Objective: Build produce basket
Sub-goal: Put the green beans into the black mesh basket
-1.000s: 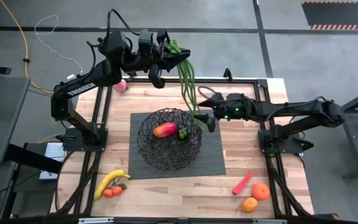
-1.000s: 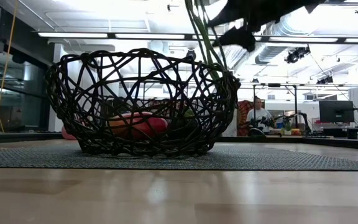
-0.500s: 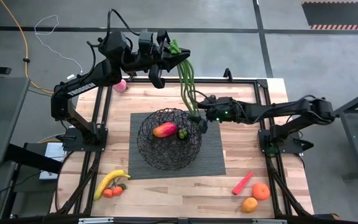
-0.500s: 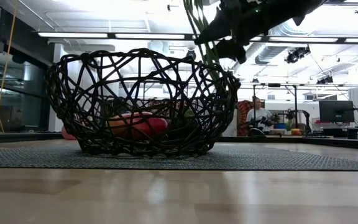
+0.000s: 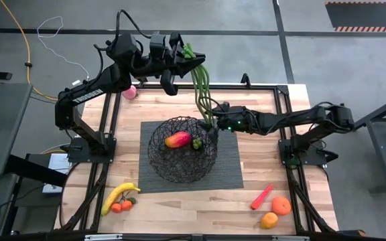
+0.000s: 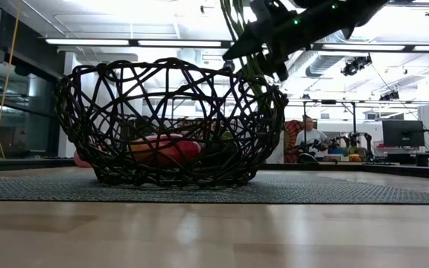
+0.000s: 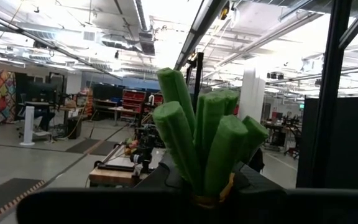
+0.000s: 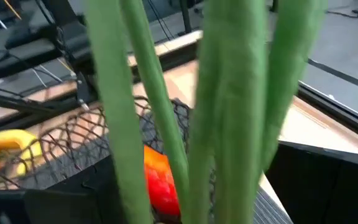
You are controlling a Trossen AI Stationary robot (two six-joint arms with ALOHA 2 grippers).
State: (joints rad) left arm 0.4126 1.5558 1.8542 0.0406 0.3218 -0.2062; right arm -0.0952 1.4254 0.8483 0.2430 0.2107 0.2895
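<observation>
my left gripper: clamped on green beans, held high
my right gripper: fingers spread around the hanging beans, over basket rim

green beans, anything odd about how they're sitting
Yes. The green beans hang in the air, pinched at one end by the shut left gripper, their free ends dangling over the basket rim. The open right gripper straddles the strands without gripping them.
</observation>
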